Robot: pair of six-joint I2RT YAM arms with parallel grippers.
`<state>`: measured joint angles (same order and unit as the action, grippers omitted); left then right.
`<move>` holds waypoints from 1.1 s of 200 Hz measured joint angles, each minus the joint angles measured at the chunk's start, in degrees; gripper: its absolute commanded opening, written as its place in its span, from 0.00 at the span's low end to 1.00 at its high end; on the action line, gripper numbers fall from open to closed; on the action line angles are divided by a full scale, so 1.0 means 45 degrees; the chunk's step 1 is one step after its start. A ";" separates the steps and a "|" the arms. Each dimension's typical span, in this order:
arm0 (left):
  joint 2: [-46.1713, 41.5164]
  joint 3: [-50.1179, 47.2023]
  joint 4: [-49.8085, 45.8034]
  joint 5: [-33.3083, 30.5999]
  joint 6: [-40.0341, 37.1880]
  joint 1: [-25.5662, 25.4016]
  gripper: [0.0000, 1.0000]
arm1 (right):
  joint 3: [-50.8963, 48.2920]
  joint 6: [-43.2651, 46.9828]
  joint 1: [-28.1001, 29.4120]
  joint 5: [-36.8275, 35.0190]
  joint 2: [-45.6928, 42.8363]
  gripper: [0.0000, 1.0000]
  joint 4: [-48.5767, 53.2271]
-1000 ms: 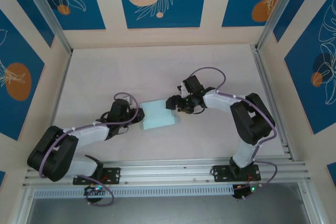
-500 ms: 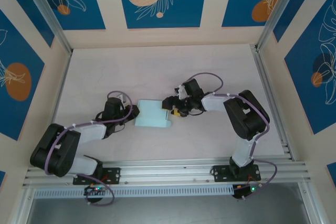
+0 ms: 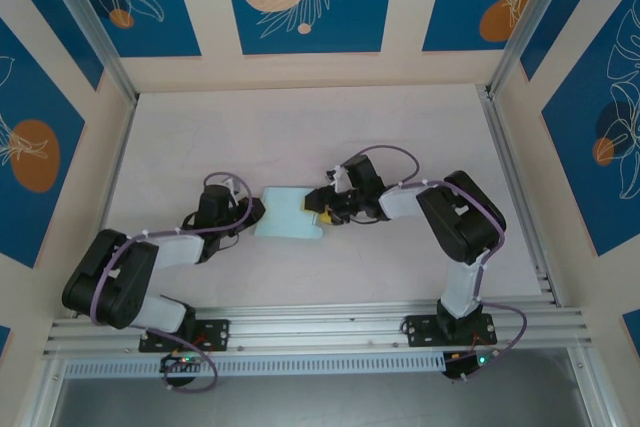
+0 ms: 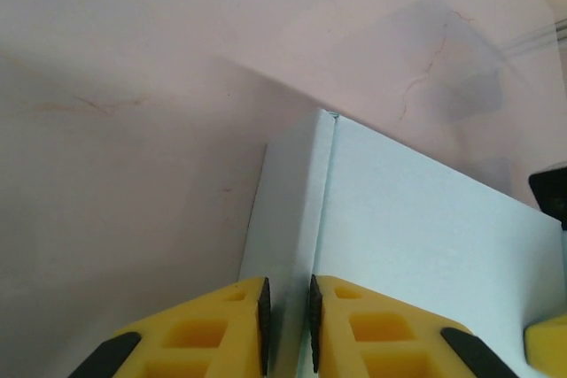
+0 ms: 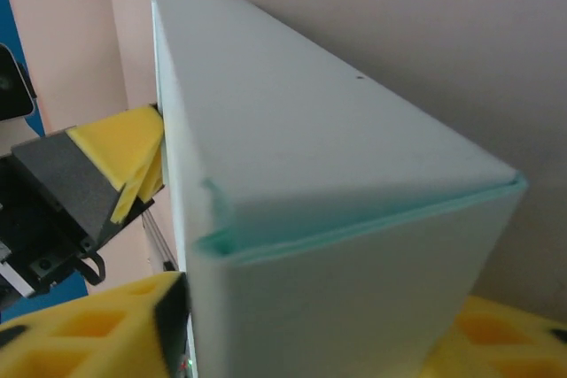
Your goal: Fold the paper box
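- Now, the paper box (image 3: pixel 288 215) lies on the table (image 3: pixel 300 127) directly between the two pincers. It is pale light-blue and already closed into a small flat rectangular shape.
- From the top camera, the left pincer (image 3: pixel 254 215) touches one end of the box, and the right pincer (image 3: pixel 318 209) touches the opposite end.
- In the left wrist view, the left pincer (image 4: pixel 288 329) is almost closed. Between its two yellow fingers (image 4: pixel 213 329) there is only a narrow gap, and a thin edge of the paper box (image 4: pixel 416 254) runs into this gap, so the pincer has the card pinched there.
- Ahead of the left pincer, a folded crease runs straight forward from the gap to the far corner of the box.
- To the right of the left pincer, past the box, a yellow finger (image 4: pixel 547 343) of the right pincer is seen.
- In the right wrist view, the right pincer (image 5: pixel 310 343) is opened wide, as wide as the box. The paper box (image 5: pixel 292 174) sits between its fingers (image 5: pixel 89 329), one on each side wall, so it holds the box across its width.
- The left-hand finger touches the wall. At the other finger the contact is partly hidden by the corner of the box.
- Just in front of the right pincer, the end flap is not fully flat, and a thin slit shows along its top edge.
- Beyond the box, far left from the right pincer, a yellow finger (image 5: pixel 124 152) of the left pincer meets the far end of the box.
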<state>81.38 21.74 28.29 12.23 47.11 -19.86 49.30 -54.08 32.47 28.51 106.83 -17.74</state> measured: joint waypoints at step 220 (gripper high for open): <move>-0.9058 -0.0806 -0.4367 -0.0340 -1.6723 -0.5387 1.00 | 0.1141 -0.2035 -0.1389 0.3900 -0.3206 0.30 0.7077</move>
<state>40.62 18.11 8.64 10.70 -28.14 -44.10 54.43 -63.24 26.22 46.06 92.40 14.11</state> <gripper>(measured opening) 0.997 0.404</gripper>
